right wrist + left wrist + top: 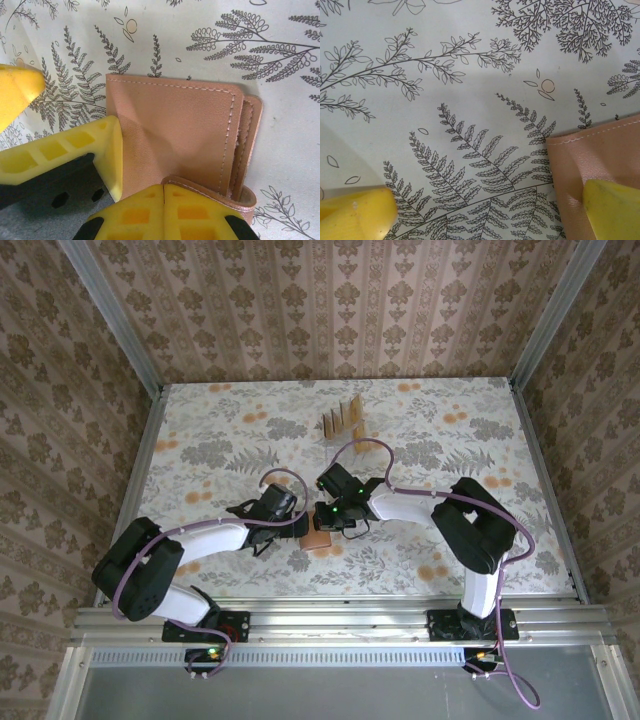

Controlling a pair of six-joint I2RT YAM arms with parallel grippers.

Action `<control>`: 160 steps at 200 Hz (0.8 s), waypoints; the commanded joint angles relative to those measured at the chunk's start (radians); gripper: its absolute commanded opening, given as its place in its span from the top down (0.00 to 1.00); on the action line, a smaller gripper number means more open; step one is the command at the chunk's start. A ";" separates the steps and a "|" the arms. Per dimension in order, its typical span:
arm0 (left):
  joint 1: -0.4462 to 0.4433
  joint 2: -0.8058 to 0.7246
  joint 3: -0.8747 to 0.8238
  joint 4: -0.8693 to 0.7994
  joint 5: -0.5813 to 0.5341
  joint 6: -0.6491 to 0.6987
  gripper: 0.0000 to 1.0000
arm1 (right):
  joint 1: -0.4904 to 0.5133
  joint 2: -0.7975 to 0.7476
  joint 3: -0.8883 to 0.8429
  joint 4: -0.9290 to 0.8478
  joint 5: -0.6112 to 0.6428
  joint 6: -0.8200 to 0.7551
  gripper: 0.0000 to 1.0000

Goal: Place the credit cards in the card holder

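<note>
Left gripper [490, 202], spread wide, straddles the card holder's [600, 150] edge; right gripper [163, 195], fingers together, meets its flap.

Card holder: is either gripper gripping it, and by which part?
Right gripper pinches the card holder by its lifted edge; left gripper is open, one finger over a corner.
</note>
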 commanded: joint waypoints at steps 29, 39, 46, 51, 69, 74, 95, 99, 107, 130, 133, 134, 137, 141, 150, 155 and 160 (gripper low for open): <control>0.007 0.117 -0.068 0.005 0.078 -0.021 0.00 | -0.014 0.029 0.027 0.016 -0.012 0.013 1.00; 0.007 0.120 -0.068 0.007 0.079 -0.020 0.00 | -0.015 0.029 0.027 0.020 -0.012 0.016 1.00; 0.007 0.120 -0.068 0.007 0.080 -0.021 0.00 | -0.016 0.028 0.028 0.022 -0.014 0.018 1.00; 0.007 0.120 -0.069 0.008 0.080 -0.021 0.00 | -0.016 0.028 0.030 0.024 -0.015 0.018 1.00; 0.007 0.120 -0.070 0.009 0.080 -0.020 0.00 | -0.016 0.030 0.040 0.020 -0.017 0.017 1.00; 0.007 0.121 -0.071 0.009 0.080 -0.021 0.00 | -0.016 0.029 0.040 0.020 -0.018 0.016 1.00; 0.005 0.119 -0.074 0.012 0.080 -0.023 0.00 | -0.017 0.020 0.034 0.040 -0.018 0.020 1.00; 0.006 0.118 -0.075 0.012 0.080 -0.024 0.00 | -0.018 0.020 0.035 0.041 -0.017 0.021 1.00; 0.005 0.121 -0.076 0.014 0.081 -0.024 0.00 | -0.018 0.021 0.038 0.041 -0.018 0.021 1.00; 0.004 0.123 -0.076 0.015 0.081 -0.024 0.00 | -0.018 0.023 0.039 0.047 -0.022 0.022 1.00; 0.004 0.123 -0.076 0.015 0.081 -0.024 0.00 | -0.019 0.022 0.039 0.049 -0.022 0.024 1.00; 0.004 0.123 -0.076 0.015 0.081 -0.024 0.00 | -0.018 0.022 0.039 0.049 -0.021 0.024 1.00; 0.004 0.125 -0.076 0.015 0.082 -0.023 0.00 | -0.019 0.021 0.037 0.052 -0.022 0.025 1.00; 0.004 0.125 -0.075 0.015 0.081 -0.024 0.00 | -0.018 0.019 0.035 0.058 -0.022 0.026 1.00; 0.002 0.127 -0.076 0.017 0.081 -0.024 0.00 | -0.020 0.013 0.027 0.071 -0.020 0.030 1.00; 0.003 0.127 -0.075 0.017 0.081 -0.024 0.00 | -0.019 0.008 0.024 0.075 -0.017 0.034 1.00; 0.003 0.129 -0.076 0.016 0.081 -0.024 0.00 | -0.021 0.003 0.021 0.078 -0.014 0.033 1.00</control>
